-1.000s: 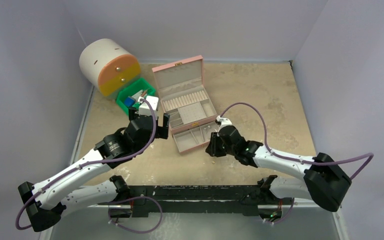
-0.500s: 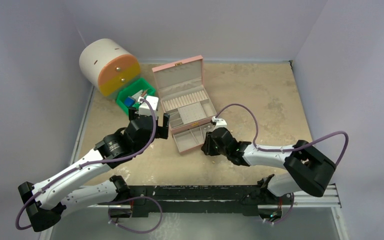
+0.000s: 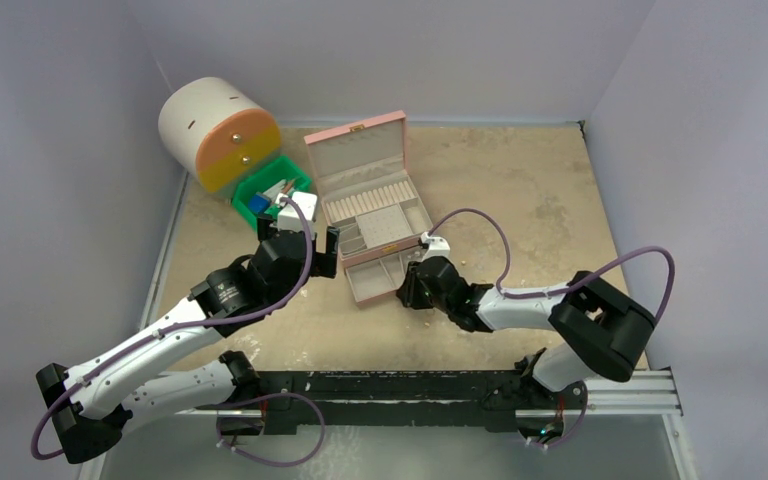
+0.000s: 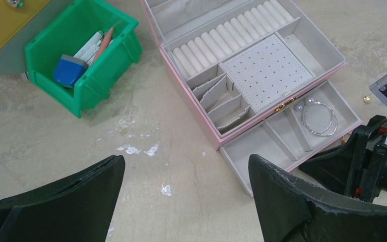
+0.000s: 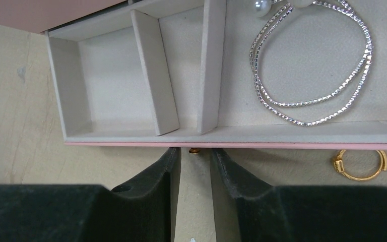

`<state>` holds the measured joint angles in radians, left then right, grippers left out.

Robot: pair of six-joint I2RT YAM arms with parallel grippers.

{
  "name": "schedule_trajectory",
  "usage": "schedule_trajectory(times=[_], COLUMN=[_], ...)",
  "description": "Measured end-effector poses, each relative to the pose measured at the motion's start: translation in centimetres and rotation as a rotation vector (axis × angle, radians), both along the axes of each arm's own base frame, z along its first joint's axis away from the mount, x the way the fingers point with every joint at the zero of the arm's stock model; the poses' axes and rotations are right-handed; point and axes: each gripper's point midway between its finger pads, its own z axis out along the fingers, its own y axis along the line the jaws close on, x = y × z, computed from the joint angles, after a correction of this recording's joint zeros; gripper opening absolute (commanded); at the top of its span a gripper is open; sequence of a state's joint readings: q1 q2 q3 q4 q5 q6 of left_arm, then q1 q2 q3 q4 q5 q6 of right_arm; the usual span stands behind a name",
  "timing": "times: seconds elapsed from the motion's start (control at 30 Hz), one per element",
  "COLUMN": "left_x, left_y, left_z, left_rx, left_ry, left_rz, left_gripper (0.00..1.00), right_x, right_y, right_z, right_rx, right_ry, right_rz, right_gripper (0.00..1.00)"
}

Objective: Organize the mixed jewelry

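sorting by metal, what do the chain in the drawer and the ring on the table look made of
Chain: silver-coloured metal, going by its bright faceted links. Ring: gold-coloured metal with a polished glint; solid or plated, cannot tell.

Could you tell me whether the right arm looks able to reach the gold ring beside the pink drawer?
Probably yes. The gold ring lies uncovered on the table just outside the drawer's front wall, to one side of the right gripper, with nothing between them; that wall might crowd one finger.
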<state>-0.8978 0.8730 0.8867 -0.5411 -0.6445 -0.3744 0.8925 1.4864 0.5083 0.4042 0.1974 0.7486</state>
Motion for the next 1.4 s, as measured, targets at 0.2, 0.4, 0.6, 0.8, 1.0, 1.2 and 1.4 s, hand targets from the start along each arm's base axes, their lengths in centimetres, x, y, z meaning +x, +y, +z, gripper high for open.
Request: schedule_trajectory(times=[0.2,0.4,0.6,0.8,1.0,1.2,1.4], left_x=[0.0,0.0,0.0,0.0,0.0,0.1,0.1], left_y=[0.0,0.0,0.0,-0.1,-0.1,-0.1,-0.1], left_z=[0.0,0.0,0.0,0.0,0.0,0.1,0.1], left_rx=[0.0,0.0,0.001,0.001,0.001,0.001,0.0], left_ry=[0.0,0.0,0.001,0.001,0.001,0.001,0.0], left_rz=[0.0,0.0,0.0,0.0,0.0,0.0,0.0], left_gripper=[0.93,0.93,0.93,0.93,0.93,0.93,0.93], right_x=[0.2,0.3,0.4,0.9,1.9,2.8,3.8], right_y=[-0.1,0.0,0.1,0.3,0.9,1.2,1.7], right_z=[-0.2,-0.3,-0.2,-0.1,0.1,0.1,0.5], right_rx=[-0.006,-0.01,-0.027,-0.056,-0.075,-0.099,-0.133], right_ry=[-0.005,-0.001,0.004,0.01,0.003,-0.002,-0.018], right_rz=[-0.018,-0.027,-0.031,-0.044,-0.061,-0.074,-0.076], right_gripper=[0.18,0.09,0.05,0.04,0.04,0.04,0.04])
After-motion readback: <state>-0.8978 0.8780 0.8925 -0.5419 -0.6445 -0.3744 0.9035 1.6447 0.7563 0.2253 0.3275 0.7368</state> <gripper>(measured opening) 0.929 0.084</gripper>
